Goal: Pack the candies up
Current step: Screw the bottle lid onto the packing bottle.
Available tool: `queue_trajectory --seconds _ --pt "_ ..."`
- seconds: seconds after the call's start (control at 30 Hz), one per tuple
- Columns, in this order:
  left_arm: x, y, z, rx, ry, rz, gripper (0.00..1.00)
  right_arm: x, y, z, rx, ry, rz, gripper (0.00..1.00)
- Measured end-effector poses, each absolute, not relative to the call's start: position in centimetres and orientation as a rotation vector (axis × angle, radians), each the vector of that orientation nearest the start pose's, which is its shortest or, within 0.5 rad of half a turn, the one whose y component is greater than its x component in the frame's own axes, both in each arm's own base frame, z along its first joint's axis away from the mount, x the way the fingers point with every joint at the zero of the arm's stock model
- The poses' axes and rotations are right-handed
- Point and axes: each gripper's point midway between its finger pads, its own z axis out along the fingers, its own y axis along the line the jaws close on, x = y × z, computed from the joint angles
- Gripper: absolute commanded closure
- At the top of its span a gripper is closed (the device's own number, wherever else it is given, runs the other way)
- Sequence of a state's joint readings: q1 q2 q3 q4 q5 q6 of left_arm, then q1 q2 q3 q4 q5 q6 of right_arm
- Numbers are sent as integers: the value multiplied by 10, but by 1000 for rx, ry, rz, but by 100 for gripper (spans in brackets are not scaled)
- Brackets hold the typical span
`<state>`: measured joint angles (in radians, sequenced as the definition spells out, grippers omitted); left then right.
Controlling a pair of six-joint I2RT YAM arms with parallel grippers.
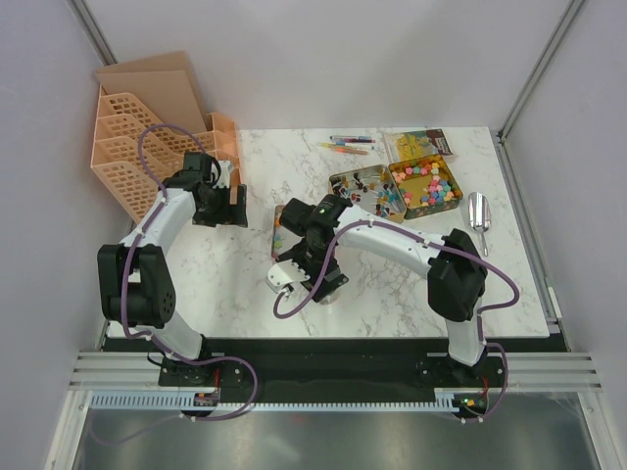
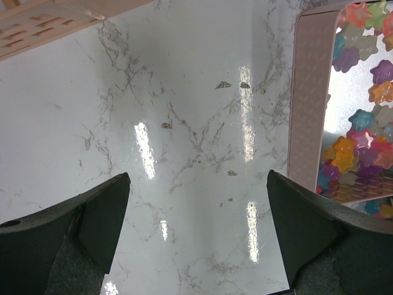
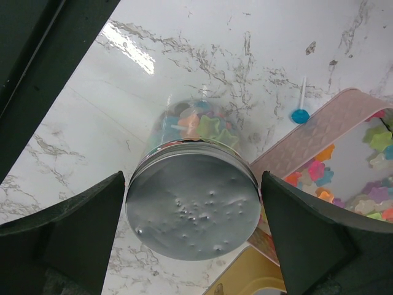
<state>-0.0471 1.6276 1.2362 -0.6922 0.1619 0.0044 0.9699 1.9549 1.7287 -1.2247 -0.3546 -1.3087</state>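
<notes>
A clear jar with a silver lid (image 3: 193, 206) holds star-shaped candies (image 3: 206, 126) and sits between my right gripper's (image 3: 194, 184) jaws. The jaws are spread wide, one close beside each edge of the lid. In the top view this gripper (image 1: 318, 282) is at the table's middle front, and the jar is mostly hidden under it. A pink tin (image 3: 307, 144) with more candies (image 3: 319, 169) lies just behind and to the left of the jar. My left gripper (image 2: 198, 175) is open and empty over bare marble, with the pink tin (image 2: 307, 92) and its candies (image 2: 356, 147) to its right.
Two open tins of candies (image 1: 426, 183) and wrapped sweets (image 1: 361, 186) stand at the back right, with pens (image 1: 348, 145) behind them. A metal scoop (image 1: 478, 211) lies at the right. A peach organiser (image 1: 147, 137) stands at the back left. A blue lollipop (image 3: 299, 115) lies on the marble.
</notes>
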Motion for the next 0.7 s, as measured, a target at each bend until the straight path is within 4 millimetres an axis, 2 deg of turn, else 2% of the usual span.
queue_trajectory --seconds 0.4,0.57,0.67,0.7 --pt "361 -45 101 122 2647 -229 1 199 345 119 -2638 1156 494 2" --pt "362 -45 103 122 2641 -229 1 200 347 129 -2621 1144 473 3" --pt "362 -45 105 122 2637 -228 2 200 344 139 -2608 1137 450 14" --pt "362 -45 105 122 2637 -228 3 201 343 143 -2601 1135 437 29"
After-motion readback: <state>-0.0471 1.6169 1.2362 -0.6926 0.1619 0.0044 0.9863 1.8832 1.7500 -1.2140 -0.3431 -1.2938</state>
